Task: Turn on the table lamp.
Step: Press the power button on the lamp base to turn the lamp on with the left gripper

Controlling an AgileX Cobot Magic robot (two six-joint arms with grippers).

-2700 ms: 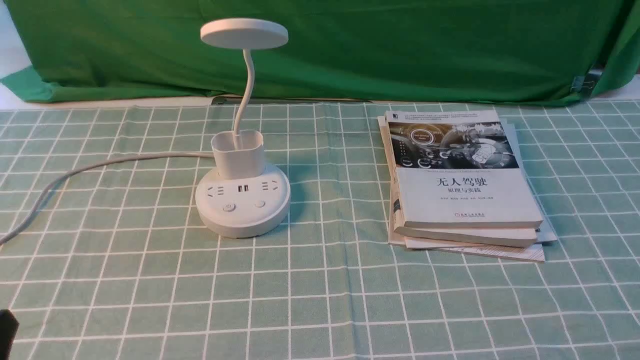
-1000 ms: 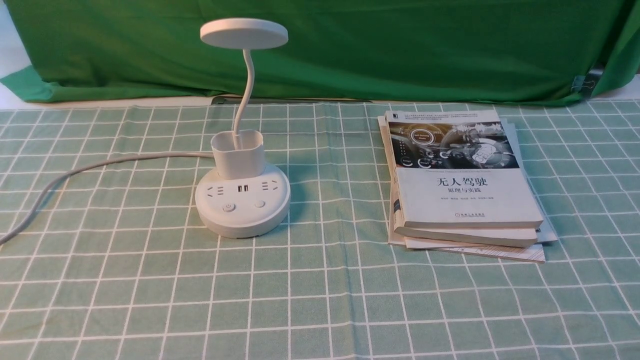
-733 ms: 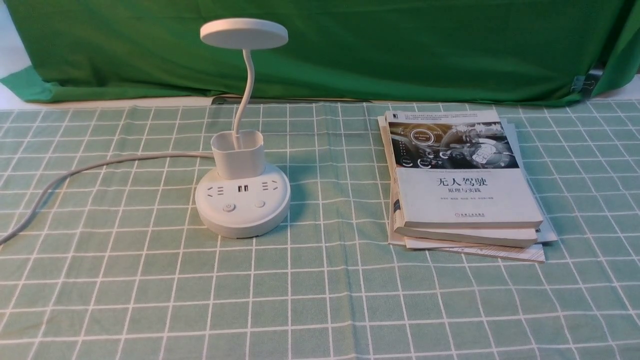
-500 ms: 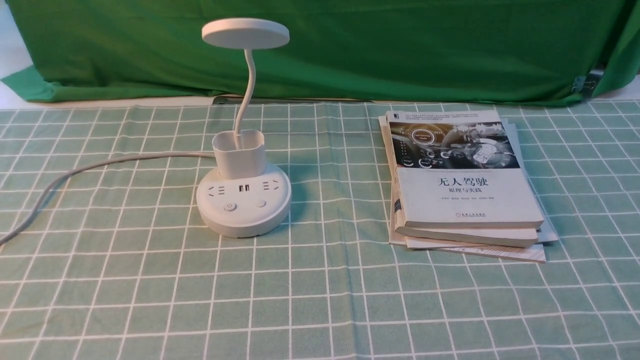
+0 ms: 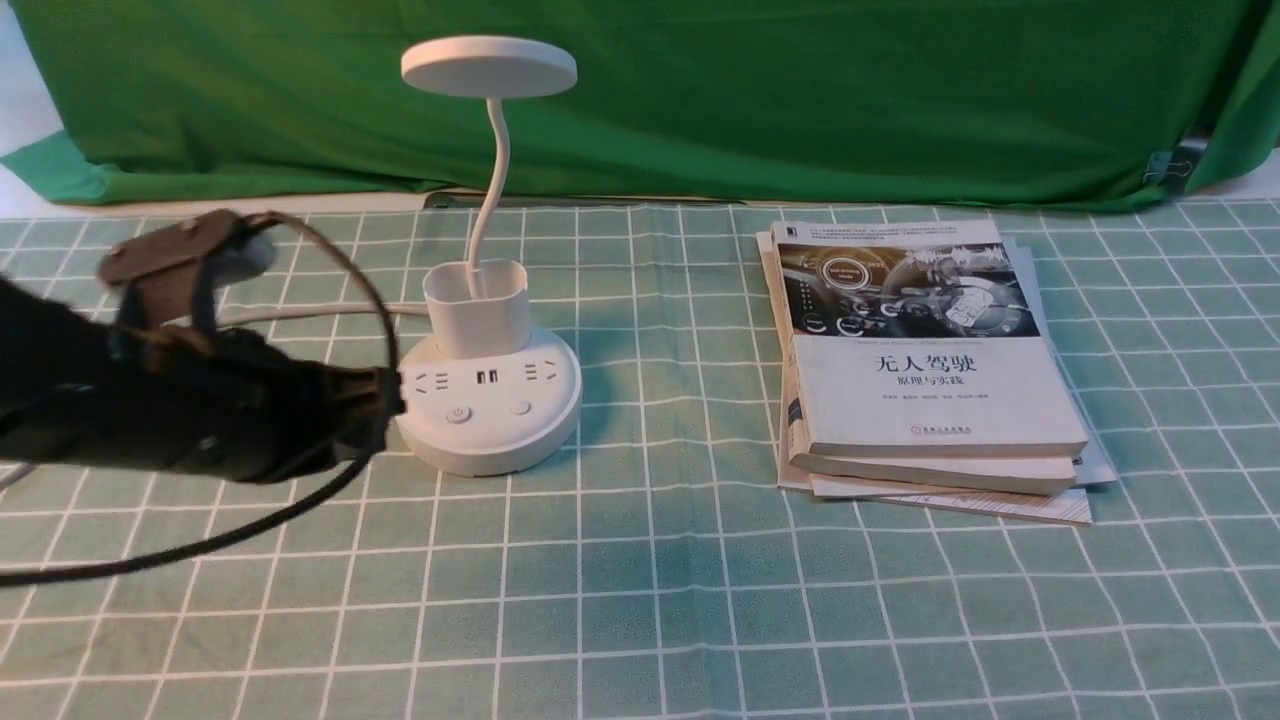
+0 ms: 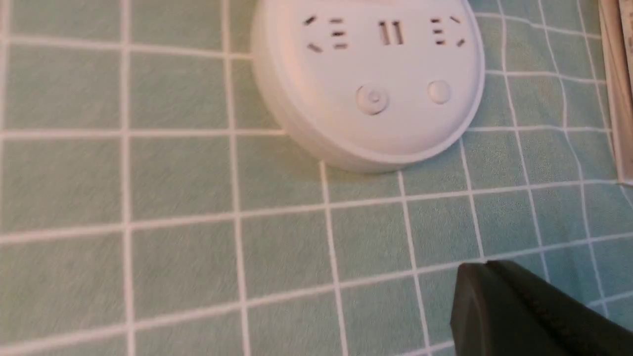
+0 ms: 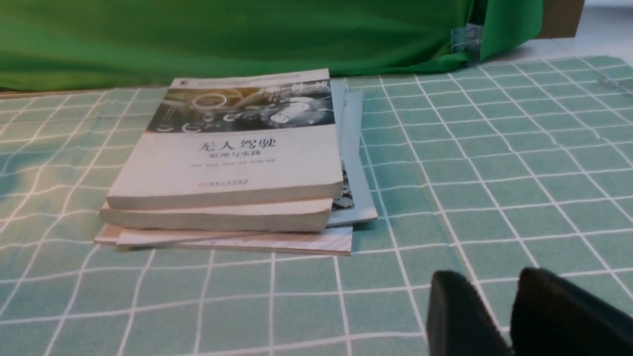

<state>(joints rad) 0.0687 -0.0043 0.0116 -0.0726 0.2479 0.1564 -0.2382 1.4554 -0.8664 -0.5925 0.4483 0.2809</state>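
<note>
1. Standing upright left of centre on the tabletop (image 5: pixel 640 600), the table lamp (image 5: pixel 487 400) is pointing its neck straight up, buttons facing near.
2. Left pincer (image 6: pixel 494 301) is hovering beside its base; it is shut.
3. Right pincer (image 7: pixel 512 301) is hanging near the books (image 7: pixel 227 163); part open.

A checked tablecloth (image 5: pixel 640 600) is carrying two things. The lamp (image 5: pixel 488 410) is standing left of centre, and a stack of books (image 5: pixel 925 390) is lying well apart to its right
</note>
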